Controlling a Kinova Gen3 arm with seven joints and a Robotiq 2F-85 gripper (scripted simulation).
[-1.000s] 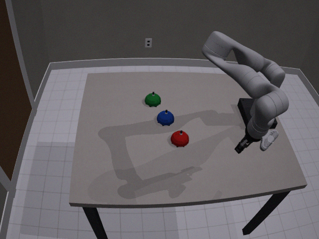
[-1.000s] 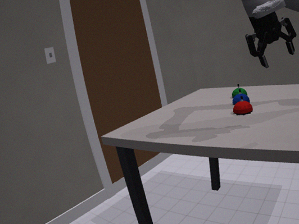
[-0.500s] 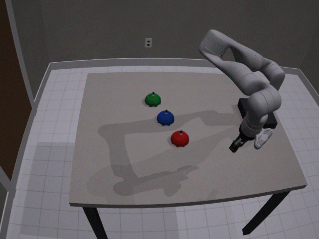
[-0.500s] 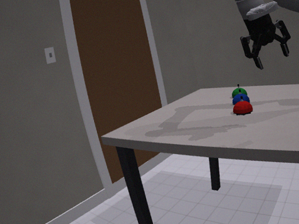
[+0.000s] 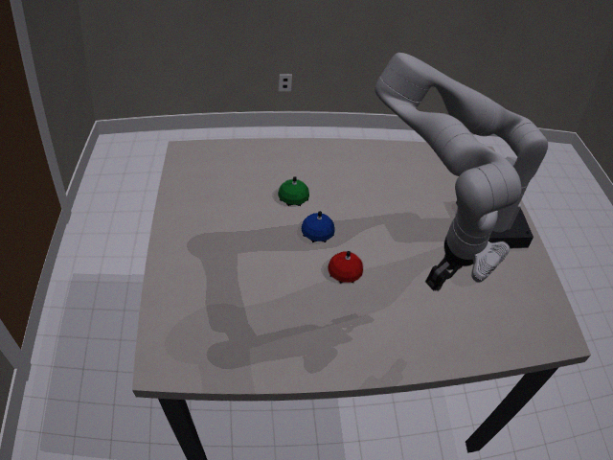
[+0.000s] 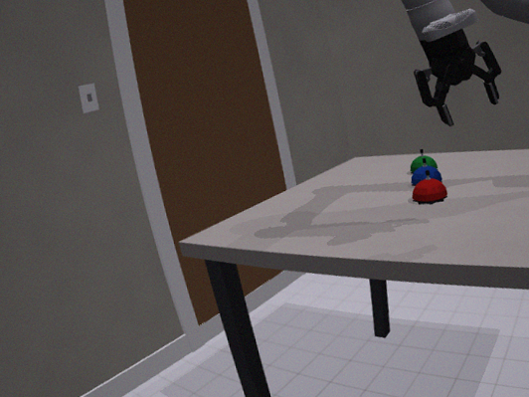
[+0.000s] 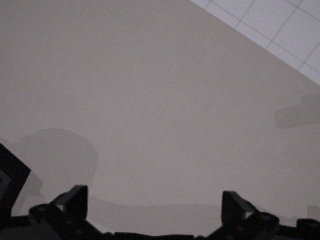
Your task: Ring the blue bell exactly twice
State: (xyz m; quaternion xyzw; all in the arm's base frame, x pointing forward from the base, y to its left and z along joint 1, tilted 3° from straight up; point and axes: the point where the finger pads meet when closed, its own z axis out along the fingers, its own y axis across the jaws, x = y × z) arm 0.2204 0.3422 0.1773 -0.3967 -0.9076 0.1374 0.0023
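The blue bell (image 5: 317,227) sits on the table between a green bell (image 5: 293,192) and a red bell (image 5: 345,266), each with a small black button on top. In the exterior view the three line up, the blue bell (image 6: 425,175) partly hidden behind the red bell (image 6: 428,191) and in front of the green bell (image 6: 422,162). My gripper (image 5: 436,280) is open and empty, high above the table to the right of the red bell. It shows with fingers spread in the exterior view (image 6: 467,104). The wrist view shows only bare table between my fingertips; no bell is in it.
The arm's black base (image 5: 514,231) stands at the table's right side. The table's near edge (image 5: 356,391) and right edge lie close to the gripper's side. A door (image 6: 210,132) and tiled floor surround the table.
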